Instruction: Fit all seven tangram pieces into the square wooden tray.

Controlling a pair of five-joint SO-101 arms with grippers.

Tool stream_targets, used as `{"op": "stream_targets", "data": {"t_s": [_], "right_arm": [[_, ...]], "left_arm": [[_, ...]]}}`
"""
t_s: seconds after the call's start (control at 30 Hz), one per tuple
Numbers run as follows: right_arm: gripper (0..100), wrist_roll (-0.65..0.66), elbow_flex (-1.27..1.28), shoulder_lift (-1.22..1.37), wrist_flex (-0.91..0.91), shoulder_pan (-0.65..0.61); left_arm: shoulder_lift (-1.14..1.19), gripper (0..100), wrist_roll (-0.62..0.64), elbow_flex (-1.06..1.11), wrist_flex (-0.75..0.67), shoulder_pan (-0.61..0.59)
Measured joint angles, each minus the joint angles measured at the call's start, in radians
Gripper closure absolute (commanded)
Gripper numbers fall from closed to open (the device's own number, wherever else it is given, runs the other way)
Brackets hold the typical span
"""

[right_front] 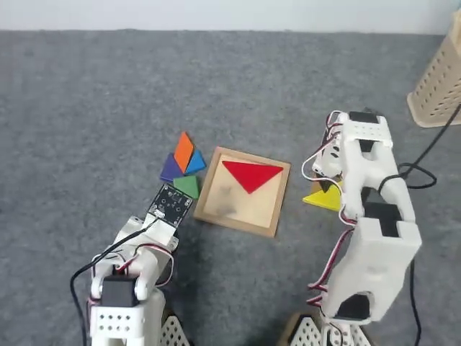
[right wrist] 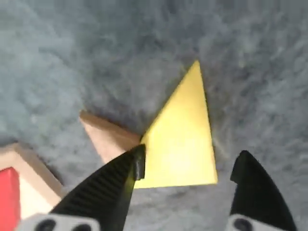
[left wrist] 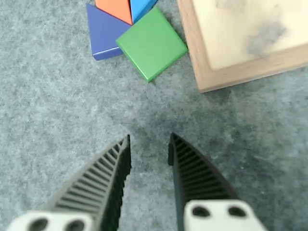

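The square wooden tray [right_front: 271,210] lies mid-table with a red triangle [right_front: 251,175] in its far half. Left of it cluster an orange piece [right_front: 184,150], a blue piece [right_front: 195,161], a purple piece [right_front: 169,169] and a green square [right_front: 187,186]. My left gripper [left wrist: 148,144] is open over bare carpet, short of the green square [left wrist: 151,43] and the tray corner [left wrist: 202,72]. My right gripper [right wrist: 191,159] is open, its fingers on either side of a yellow triangle [right wrist: 180,144] lying to the right of the tray. A tan piece [right wrist: 108,134] lies against the yellow one.
A beige perforated basket [right_front: 439,79] stands at the far right edge. Grey carpet [right_front: 108,94] covers the table, with wide free room at the back and left. Cables [right_front: 421,169] trail from the right arm.
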Motion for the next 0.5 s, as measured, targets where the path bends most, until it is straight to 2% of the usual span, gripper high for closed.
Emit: {"op": "stream_targets", "data": {"t_s": [0.2,0.33,0.5], "right_arm": [[70.5,0.325,-0.077,0.031,0.046,0.043],[70.5,0.404,-0.135,0.037,0.097,0.095],[70.5,0.445,-0.184,0.037,0.157,0.087]], "left_arm": [[0.0,88,0.0,0.0,0.0,0.0],[0.0,88,0.0,0.0,0.0,0.0],[0.0,88,0.0,0.0,0.0,0.0]]}}
